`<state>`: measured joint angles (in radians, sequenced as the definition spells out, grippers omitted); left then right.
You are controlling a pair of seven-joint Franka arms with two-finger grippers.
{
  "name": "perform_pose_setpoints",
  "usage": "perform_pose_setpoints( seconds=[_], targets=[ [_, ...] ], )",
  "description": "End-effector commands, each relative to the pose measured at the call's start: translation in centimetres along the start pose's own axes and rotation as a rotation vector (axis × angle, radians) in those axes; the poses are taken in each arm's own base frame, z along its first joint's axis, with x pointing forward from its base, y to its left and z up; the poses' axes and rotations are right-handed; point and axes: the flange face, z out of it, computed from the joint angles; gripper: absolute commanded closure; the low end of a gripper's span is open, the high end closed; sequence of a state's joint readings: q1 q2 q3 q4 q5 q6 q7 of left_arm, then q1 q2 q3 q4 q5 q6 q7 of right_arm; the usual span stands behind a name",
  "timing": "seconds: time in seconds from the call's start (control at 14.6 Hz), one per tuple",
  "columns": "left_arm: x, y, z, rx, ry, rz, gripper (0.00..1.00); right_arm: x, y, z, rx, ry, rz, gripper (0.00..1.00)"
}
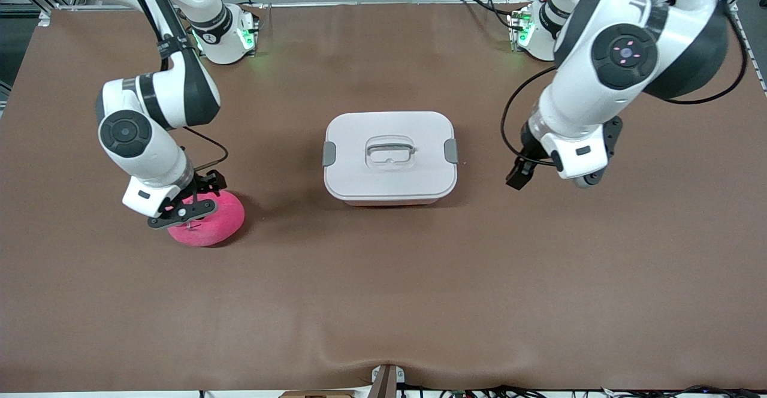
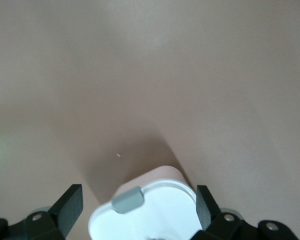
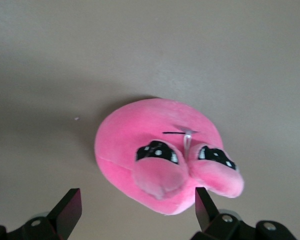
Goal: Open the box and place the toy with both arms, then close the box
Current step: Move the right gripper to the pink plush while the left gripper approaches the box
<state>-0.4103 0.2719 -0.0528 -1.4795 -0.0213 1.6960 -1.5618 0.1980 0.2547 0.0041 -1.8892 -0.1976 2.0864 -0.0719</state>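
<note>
Right gripper (image 1: pixel 183 209) wide open, empty, over toy (image 1: pixel 217 223) at frame lower left; left gripper (image 1: pixel 520 176) wide open, empty, beside closed box (image 1: pixel 389 153) mid-frame.

Table (image 1: pixel 383 302): brown matte cover across the whole top, slight ripple along the edge nearest the front camera. Two items sit directly on it. Box (image 1: pixel 389 157): mid-table, white lid on, grey clips at both short ends, recessed handle in the lid centre. Toy (image 1: pixel 222 221): hot-pink plush, toward the right arm's end, slightly nearer the front camera than the box and well apart from it, eyes facing up.
</note>
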Motion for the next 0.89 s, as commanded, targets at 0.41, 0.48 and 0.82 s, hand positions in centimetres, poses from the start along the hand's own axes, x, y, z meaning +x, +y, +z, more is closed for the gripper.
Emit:
perform_pose_setpoints(
  seconds=[0.41,0.48,0.82],
  targets=[
    [-7.0,2.5,2.9,-0.067,0.005,-0.266,0.0,-1.0,-1.1,3.0,-0.005,0.081,-0.045,0.0],
    [-7.5,2.8,3.4,-0.074,0.003,-0.28,0.0,-1.0,-1.2,3.0,-0.005,0.085,-0.047,0.0],
    [-7.8,3.2,4.6,-0.064,0.004,-0.322,0.0,-0.8,-1.0,4.3,-0.003,0.075,-0.049,0.0]
  ],
)
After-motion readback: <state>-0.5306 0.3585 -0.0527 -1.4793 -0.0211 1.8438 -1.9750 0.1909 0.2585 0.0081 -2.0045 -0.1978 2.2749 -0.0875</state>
